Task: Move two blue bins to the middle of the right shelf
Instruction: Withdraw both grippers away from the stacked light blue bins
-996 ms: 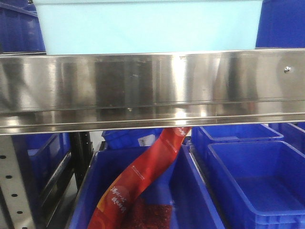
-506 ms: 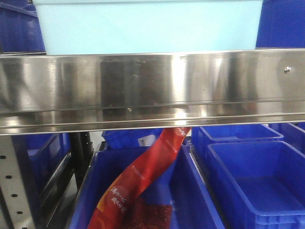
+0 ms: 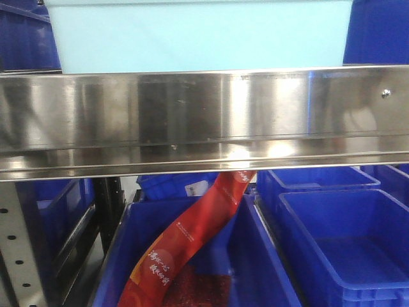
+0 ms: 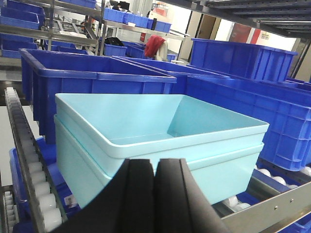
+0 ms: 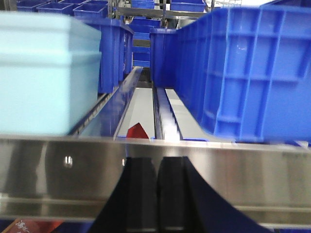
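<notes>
item: two pale cyan plastic bins [image 4: 160, 145], nested, on the brushed steel shelf level [image 3: 204, 115]
handling: likely light, stiff, slippery
hold: rim lip
left gripper [image 4: 155, 194]: pads together, empty
right gripper [image 5: 156, 194]: same

Bright light, steel glare, right-wrist blur

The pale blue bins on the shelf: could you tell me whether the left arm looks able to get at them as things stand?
Probably yes. The left gripper, fingers shut, faces the near wall of the nested pale blue bins with nothing between them.
</notes>
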Controlling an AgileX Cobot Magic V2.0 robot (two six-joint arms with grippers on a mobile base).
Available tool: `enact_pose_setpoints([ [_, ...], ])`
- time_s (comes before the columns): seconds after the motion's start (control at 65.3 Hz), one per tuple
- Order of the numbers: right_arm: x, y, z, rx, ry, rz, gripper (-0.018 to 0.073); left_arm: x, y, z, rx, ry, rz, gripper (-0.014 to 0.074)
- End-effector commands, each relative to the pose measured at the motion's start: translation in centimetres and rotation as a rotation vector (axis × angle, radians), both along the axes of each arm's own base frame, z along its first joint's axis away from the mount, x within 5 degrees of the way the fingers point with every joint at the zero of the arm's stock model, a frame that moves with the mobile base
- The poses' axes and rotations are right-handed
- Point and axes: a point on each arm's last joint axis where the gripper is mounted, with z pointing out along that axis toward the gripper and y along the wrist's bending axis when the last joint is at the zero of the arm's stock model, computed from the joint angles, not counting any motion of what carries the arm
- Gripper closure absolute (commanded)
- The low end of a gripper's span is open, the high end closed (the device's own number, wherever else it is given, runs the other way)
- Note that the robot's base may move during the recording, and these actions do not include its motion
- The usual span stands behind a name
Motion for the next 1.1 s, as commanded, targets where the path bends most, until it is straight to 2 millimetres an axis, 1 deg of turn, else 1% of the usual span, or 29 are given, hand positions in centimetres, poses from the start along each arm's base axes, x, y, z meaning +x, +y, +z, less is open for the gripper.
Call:
enact_pose_setpoints([
  [0.0,-0.6,0.0,-1.2,0.002,-0.047,-0.005,0.0724,-0.2,0.0,0.2,-0.005,-0.018,-0.008,0.0707],
  [0.015,-0.7,0.0,-1.5,0.002,-0.046,-0.005,0.0724,-0.2,0.0,0.2,-0.005,-0.018,-0.008,0.0707],
  [0.092,-1.2,0.0,-1.3,0.000,-0.100,-0.005,0.0724,-0.2,0.0,0.2,-0.005,-0.018,-0.008,0.0707],
  [0.123,-1.2,0.0,-1.8,0.003,-0.043,-0.006,0.0724,-0.2,0.0,0.2,-0.005,-0.018,-0.008,0.0707],
  [0.215,-1.2,0.0,-1.9,0.003,-0.031,-0.013,0.0724,-0.2,0.0,0.1,-0.004,-0.016,-0.008,0.0707],
  [0.95,-1.2,0.0,-1.8,0.002,-0.048,-0.013,0.0724,-0.2,0.0,0.1,0.005,-0.010,-0.006,0.0707],
  [1.042,-1.2,0.0,-1.8,0.002,-0.048,-0.013,0.0724,-0.7,0.8,-0.4,0.028,-0.012,0.043,0.0707],
  [1.088,-1.2,0.0,-1.8,0.002,-0.048,-0.013,0.0724,-1.2,1.6,-1.0,0.094,-0.053,0.088,0.0707],
])
